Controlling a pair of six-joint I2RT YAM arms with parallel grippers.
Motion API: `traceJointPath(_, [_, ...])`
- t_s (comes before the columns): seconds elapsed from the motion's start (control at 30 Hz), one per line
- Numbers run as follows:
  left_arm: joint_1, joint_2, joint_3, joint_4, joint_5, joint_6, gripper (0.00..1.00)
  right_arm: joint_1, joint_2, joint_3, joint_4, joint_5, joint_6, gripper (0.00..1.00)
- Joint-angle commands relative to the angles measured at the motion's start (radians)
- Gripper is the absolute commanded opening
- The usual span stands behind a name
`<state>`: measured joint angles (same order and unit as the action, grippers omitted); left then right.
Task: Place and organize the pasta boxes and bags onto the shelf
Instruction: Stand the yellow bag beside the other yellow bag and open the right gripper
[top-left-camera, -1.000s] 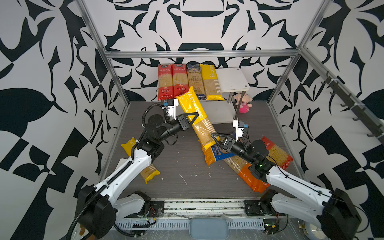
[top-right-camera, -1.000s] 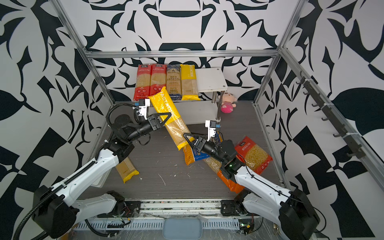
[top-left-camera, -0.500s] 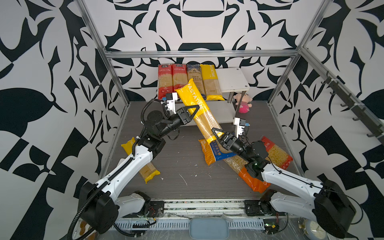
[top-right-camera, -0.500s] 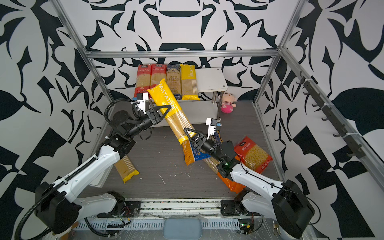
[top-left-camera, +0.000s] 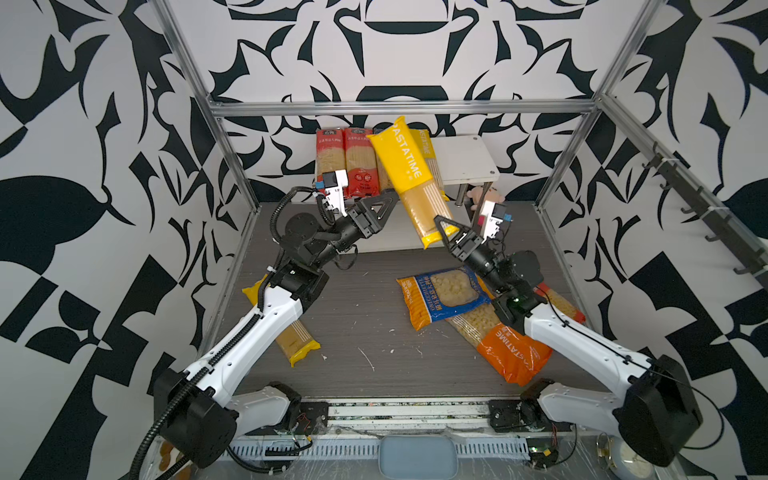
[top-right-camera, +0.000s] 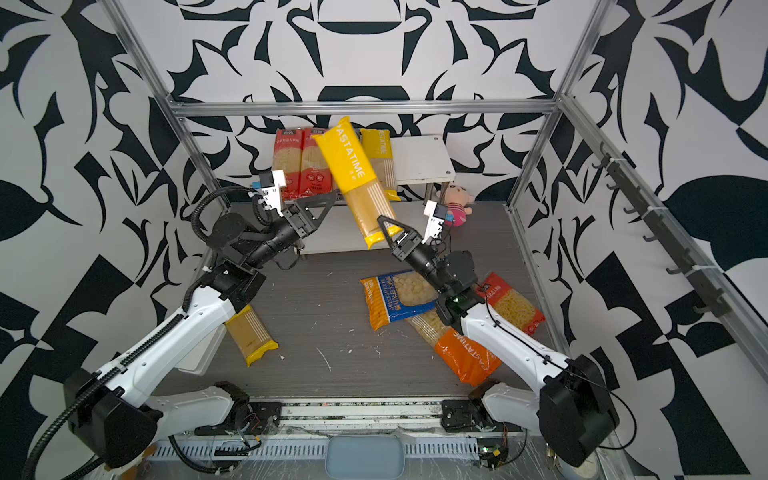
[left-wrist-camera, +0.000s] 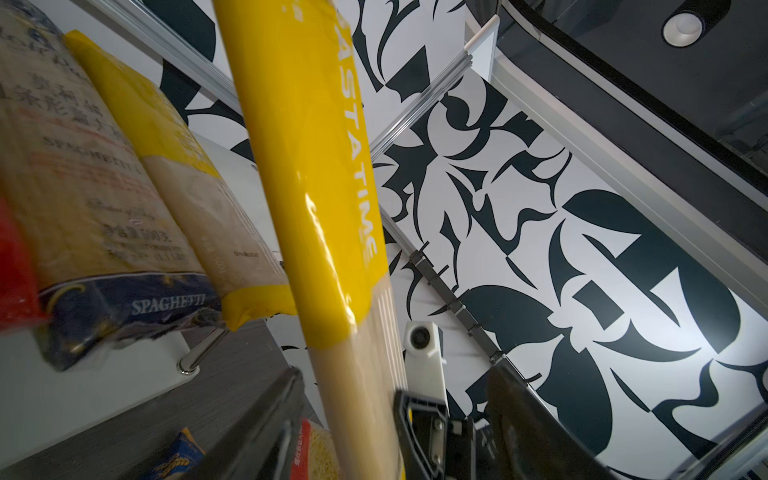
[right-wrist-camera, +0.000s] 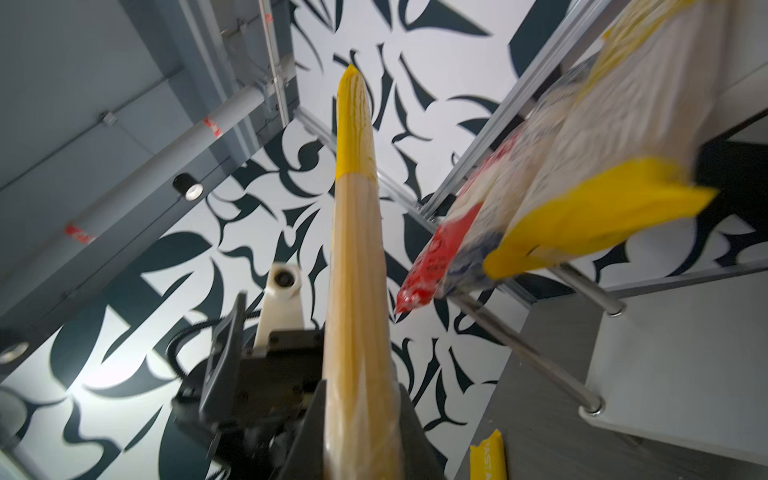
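A: Nearest us, what lies on the grey floor (top-left-camera: 365, 316)?
B: A long yellow plastic spaghetti pack (top-left-camera: 296, 338) at eight o'clock, under the left arm (top-left-camera: 266, 318); at four o'clock a blue short-pasta bag (top-left-camera: 442, 297), an orange short-pasta bag (top-left-camera: 505, 349) and a red short-pasta bag (top-right-camera: 513, 305).
A: And the claws?
B: The right gripper (top-left-camera: 439, 230) clamps the bottom end of a raised yellow PASTATIME spaghetti pack (top-left-camera: 405, 174), top leaning toward eleven. The left gripper (top-left-camera: 388, 203) is open, jaws spread about the pack's middle.
A: How to shelve it well?
B: I'd swing its top toward one o'clock, onto the bare white board of the two-tier chrome-post shelf (top-left-camera: 461, 160) at twelve, flush beside the shelved yellow spaghetti pack (top-right-camera: 382, 162); gripped so low, it may pivot
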<state>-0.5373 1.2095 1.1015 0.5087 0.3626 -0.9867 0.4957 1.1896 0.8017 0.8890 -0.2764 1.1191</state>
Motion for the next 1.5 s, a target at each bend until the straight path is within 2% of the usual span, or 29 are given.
traceJointPath(0.0, [-0.003,-0.040,-0.013,0.031,-0.003,0.017,0.74,-0.052,-0.039,0.158,0.030,0.116,0.022,0.00])
traceJointPath(0.07, [-0.003,-0.055,-0.036,0.030,-0.005,0.018,0.74,-0.091,-0.044,0.220,-0.138,0.129,0.021,0.00])
traceJointPath(0.13, [-0.003,-0.077,-0.066,0.018,-0.011,0.024,0.75,-0.125,-0.041,0.268,-0.207,0.134,0.012,0.00])
traceJointPath(0.27, [-0.003,-0.148,-0.155,-0.031,-0.044,0.048,0.74,-0.200,-0.006,0.426,-0.493,0.107,-0.018,0.00])
traceJointPath(0.37, [-0.003,-0.212,-0.229,-0.080,-0.074,0.067,0.75,-0.239,0.044,0.509,-0.605,0.077,-0.023,0.00])
traceJointPath(0.67, [-0.003,-0.376,-0.401,-0.187,-0.148,0.068,0.74,-0.279,0.229,0.660,-0.656,-0.023,0.033,0.00])
traceJointPath(0.83, [-0.003,-0.416,-0.437,-0.205,-0.166,0.067,0.74,-0.258,0.302,0.676,-0.608,-0.013,0.106,0.00])
traceJointPath(0.97, [-0.003,-0.422,-0.436,-0.215,-0.169,0.071,0.74,-0.237,0.318,0.673,-0.607,0.028,0.105,0.01])
traceJointPath(1.07, [-0.003,-0.424,-0.431,-0.225,-0.169,0.083,0.74,-0.228,0.329,0.676,-0.610,0.013,0.106,0.13])
traceJointPath(1.17, [-0.003,-0.427,-0.431,-0.231,-0.174,0.091,0.74,-0.227,0.319,0.645,-0.606,-0.018,0.127,0.42])
traceJointPath(1.27, [-0.003,-0.435,-0.433,-0.244,-0.178,0.102,0.74,-0.230,0.278,0.583,-0.618,-0.034,0.128,0.62])
traceJointPath(1.37, [-0.002,-0.447,-0.443,-0.260,-0.187,0.111,0.74,-0.233,0.219,0.500,-0.613,-0.047,0.123,0.74])
traceJointPath(1.47, [-0.001,-0.459,-0.460,-0.283,-0.195,0.120,0.74,-0.232,0.157,0.411,-0.623,-0.077,0.106,0.80])
